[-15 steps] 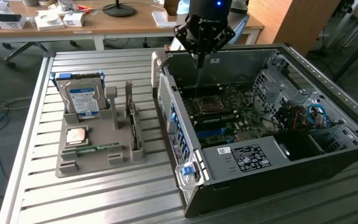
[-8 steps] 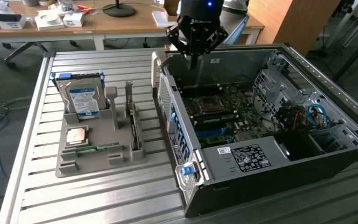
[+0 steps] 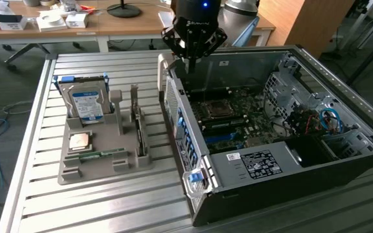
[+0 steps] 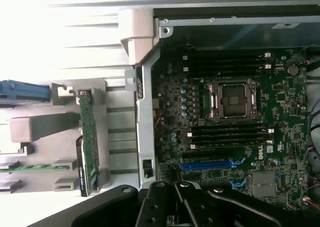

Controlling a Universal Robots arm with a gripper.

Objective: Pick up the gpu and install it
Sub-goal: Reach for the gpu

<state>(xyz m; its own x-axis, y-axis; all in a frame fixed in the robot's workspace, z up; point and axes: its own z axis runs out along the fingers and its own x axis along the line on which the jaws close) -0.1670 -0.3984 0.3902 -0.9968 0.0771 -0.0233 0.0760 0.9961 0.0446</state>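
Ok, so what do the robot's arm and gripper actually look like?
The gripper is black, an angular linkage body with pale lettering on its housing and a small blue light above. The wrist view shows its black links with round bolt heads. The arm behind is silver-grey with a pale blue section.

The gripper [image 3: 190, 64] was black, built of angular jointed links [image 4: 235, 207] that spread out under a round black wrist [image 3: 196, 10] and narrowed lower down. A small blue light [image 3: 204, 5] glowed on the wrist above a band of pale lettering [image 3: 199, 23], and behind it the arm [image 3: 242, 7] showed a rounded silver-grey joint and a blue-grey part. Seen from the wrist view, the links were matte black with rounded edges, each carrying a round, shiny pivot pin [image 4: 127, 189].
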